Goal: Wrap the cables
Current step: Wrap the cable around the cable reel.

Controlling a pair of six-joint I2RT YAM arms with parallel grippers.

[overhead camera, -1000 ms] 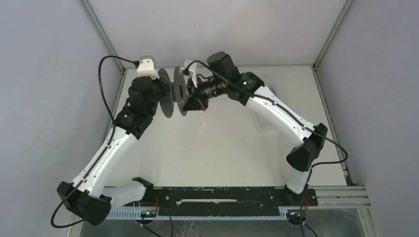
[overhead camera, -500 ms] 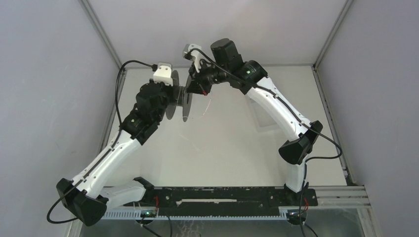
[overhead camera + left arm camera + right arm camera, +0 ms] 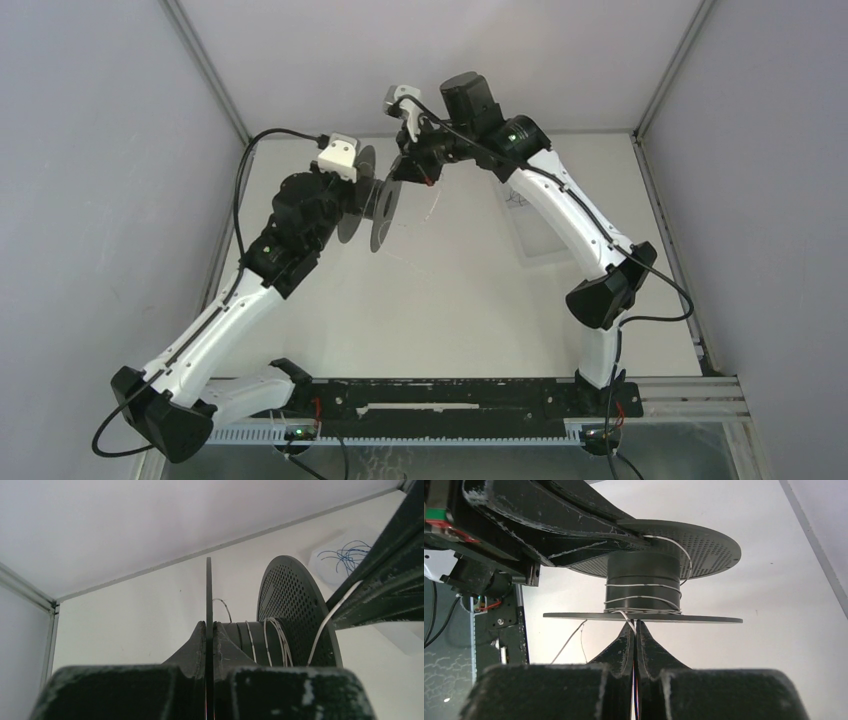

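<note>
Both arms have swung right, the right one also toward the far wall, since 1 s ago, carrying the spool (image 3: pixel 378 205) along. Now the left gripper (image 3: pixel 209 627) clamps 1 flange edge, and the right gripper (image 3: pixel 634 627) is pinched on the cables (image 3: pixel 644 585), which make a few turns on the hub, slack trailing down. The cord is likely light, limp and slippery, so pinch close to the hub and keep tension. The left wrist and top views show the blue wire (image 3: pixel 345 555); only the right wrist view shows the pinch.

A spool (image 3: pixel 372 205) sits between two grippers above the table (image 3: pixel 450 310): left gripper (image 3: pixel 209 628) at the spool's left disc, right gripper (image 3: pixel 634 626) at its right disc. Cable (image 3: pixel 642 585) lies around the spool's core. A wire tangle (image 3: pixel 345 555) lies on the table, right of the spool.
</note>
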